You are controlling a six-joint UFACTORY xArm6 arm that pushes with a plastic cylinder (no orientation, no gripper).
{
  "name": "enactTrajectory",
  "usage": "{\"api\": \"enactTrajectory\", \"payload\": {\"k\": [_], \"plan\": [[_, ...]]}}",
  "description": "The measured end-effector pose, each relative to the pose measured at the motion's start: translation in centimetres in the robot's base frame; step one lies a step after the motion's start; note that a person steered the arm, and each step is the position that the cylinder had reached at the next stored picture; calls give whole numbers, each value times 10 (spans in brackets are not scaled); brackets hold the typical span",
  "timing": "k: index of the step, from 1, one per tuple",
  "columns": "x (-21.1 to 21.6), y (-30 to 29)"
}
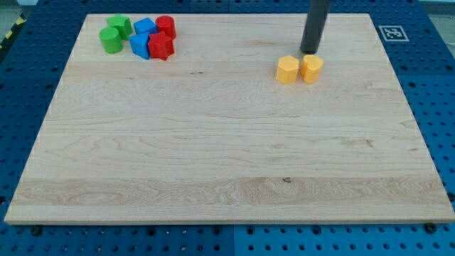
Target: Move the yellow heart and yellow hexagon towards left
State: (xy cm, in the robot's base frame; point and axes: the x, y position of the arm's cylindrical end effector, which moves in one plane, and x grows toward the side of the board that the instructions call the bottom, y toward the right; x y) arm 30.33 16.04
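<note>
1. Wooden board (pixel 227 163): pale planks, lying on a blue perforated bench (pixel 441 107); fiducial marker (pixel 392 33) printed at the far right corner.
2. My tip (pixel 309 52): lower end of a straight dark rod, set on the board far right of centre, just behind the yellow pair, closest to the right-hand block; contact cannot be told. No fingers on this rod, so nothing grasped, clenched or released.
3. Yellow hexagon (pixel 287 70): left member of the yellow pair, far right of centre, touching or all but touching its neighbour.
4. Yellow heart (pixel 311 68): right member of the pair, directly in front of my tip; shapes of the two hard to tell apart at this size.
5. Green blocks, two (pixel 111 40) (pixel 120 25): far left corner, leftmost in a tight cluster; exact shapes unclear.
6. Blue blocks, two (pixel 140 45) (pixel 145 27): middle of the same cluster, one nearer, one farther.
7. Red blocks, two (pixel 161 46) (pixel 166 26): right side of the cluster, well apart from the yellow pair.
</note>
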Motion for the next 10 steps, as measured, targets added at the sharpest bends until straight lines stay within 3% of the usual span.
{"api": "enactTrajectory", "payload": {"k": [2, 4, 5, 8, 9, 10], "plan": [[0, 1], [24, 35], [56, 35], [77, 35], [77, 26], [52, -15]]}}
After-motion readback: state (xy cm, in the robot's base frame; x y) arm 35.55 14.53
